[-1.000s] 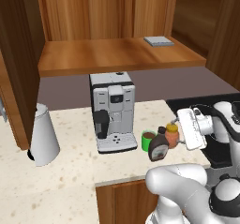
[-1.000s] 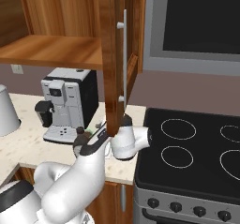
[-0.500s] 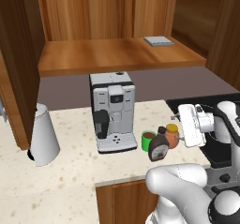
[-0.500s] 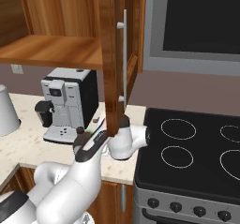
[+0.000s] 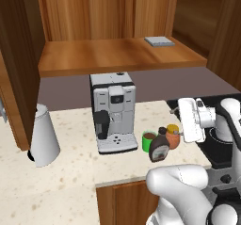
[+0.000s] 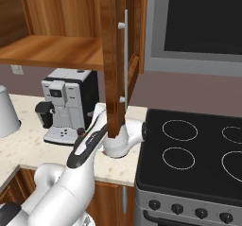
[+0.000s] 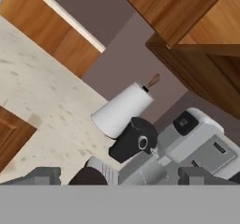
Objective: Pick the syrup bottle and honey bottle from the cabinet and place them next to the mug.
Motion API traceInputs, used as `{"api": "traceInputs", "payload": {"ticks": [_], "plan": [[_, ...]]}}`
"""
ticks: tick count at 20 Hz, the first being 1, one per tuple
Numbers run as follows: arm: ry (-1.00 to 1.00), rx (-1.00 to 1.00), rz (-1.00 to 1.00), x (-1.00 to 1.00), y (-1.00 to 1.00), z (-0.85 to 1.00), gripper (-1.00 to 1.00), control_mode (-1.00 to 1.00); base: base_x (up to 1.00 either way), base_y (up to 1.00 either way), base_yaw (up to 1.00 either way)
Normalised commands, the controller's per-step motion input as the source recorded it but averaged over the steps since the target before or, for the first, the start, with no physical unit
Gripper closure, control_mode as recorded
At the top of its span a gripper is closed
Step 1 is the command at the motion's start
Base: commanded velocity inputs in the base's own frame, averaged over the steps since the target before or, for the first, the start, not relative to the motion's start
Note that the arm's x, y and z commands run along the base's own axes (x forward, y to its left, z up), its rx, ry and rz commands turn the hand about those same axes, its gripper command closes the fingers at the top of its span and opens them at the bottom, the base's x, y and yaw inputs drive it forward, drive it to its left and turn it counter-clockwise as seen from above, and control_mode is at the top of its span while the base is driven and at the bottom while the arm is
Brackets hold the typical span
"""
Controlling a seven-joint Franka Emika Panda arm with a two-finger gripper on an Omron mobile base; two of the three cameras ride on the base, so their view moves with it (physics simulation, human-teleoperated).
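The green mug (image 5: pixel 148 140) stands on the counter to the right of the coffee machine. Just in front of it and to its right is the dark brown syrup bottle (image 5: pixel 159 148). The orange honey bottle (image 5: pixel 172 136) with its yellow lid is right behind the syrup bottle. My gripper (image 5: pixel 176 121) hovers just above and to the right of the honey bottle, open and holding nothing. In the hand view the gripper (image 7: pixel 120 176) has its fingertips (image 7: pixel 44 175) wide apart. The cabinet shelf (image 5: pixel 108 54) above holds no bottles.
A coffee machine (image 5: pixel 113 111) stands mid-counter and a white kettle (image 5: pixel 43 137) at the left. A flat grey pad (image 5: pixel 160 41) lies on the shelf. The open cabinet door (image 6: pixel 113 55) hangs in front of the arm. The black stove (image 6: pixel 189 144) is to the right.
My hand has lifted slightly up from beside the bottles, with its jaws still open. The mug and both bottles have not moved.
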Motion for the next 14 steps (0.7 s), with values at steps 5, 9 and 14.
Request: {"api": "traceInputs", "payload": {"ticks": [5,9,14], "plan": [[-0.02,0.01,0.0,-0.26,0.18,0.33,-1.0,-1.0,0.0,0.0,0.0],[0.0,0.01,0.0,-0.31,0.22,0.41,-1.0,-1.0,0.0,0.0,0.0],[0.0,0.0,0.0,-0.42,0.26,0.5,-1.0,-1.0,0.0,0.0,0.0]]}}
